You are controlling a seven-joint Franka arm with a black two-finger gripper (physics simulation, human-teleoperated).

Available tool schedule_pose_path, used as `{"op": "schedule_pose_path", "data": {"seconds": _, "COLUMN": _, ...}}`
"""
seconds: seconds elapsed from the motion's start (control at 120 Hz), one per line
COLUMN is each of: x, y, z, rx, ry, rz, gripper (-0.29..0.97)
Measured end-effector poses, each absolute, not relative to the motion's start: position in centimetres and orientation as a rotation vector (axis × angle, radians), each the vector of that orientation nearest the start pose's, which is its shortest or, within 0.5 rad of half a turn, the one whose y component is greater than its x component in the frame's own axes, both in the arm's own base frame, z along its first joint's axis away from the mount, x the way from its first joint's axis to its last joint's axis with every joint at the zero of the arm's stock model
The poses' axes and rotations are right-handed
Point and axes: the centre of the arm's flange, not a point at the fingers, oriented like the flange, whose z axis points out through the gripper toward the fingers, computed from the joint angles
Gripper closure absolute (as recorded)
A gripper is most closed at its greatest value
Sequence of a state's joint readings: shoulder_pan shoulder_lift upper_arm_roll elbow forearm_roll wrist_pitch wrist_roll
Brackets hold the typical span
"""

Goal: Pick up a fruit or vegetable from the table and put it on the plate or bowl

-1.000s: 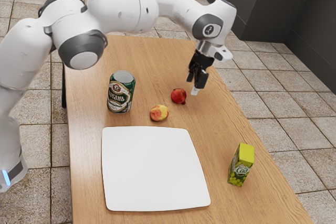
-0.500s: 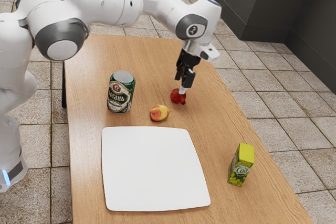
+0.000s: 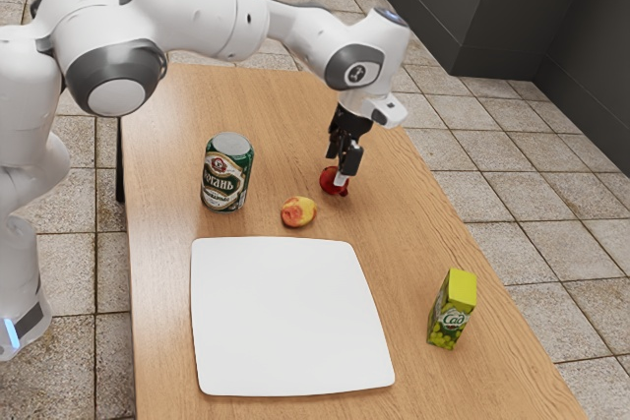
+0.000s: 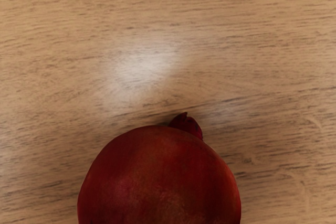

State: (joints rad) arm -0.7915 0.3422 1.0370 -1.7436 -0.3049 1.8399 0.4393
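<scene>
Tiled room, wooden counter (image 3: 423,213). The pomegranate (image 3: 327,182) rests on it near the peach (image 3: 298,211), directly under the claw (image 3: 341,180), whose state cannot be told. Recommendation: centre on the widest girth, clear of the crown, before lifting toward the plate (image 3: 285,312)

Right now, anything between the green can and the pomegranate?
No, bare table between the green can and the pomegranate in the exterior view; the peach sits off that line, toward the plate.
</scene>
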Motion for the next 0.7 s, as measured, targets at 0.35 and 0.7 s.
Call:
{"op": "schedule_pose_path", "data": {"seconds": 0.35, "x": 60.7, "y": 6.9, "z": 43.6, "rx": -3.142, "ry": 0.185, "rz": 0.106, "gripper": 0.0}}
{"op": "schedule_pose_path", "data": {"seconds": 0.7, "x": 60.8, "y": 6.5, "z": 42.3, "rx": -3.137, "ry": 0.186, "rz": 0.116, "gripper": 0.0}}
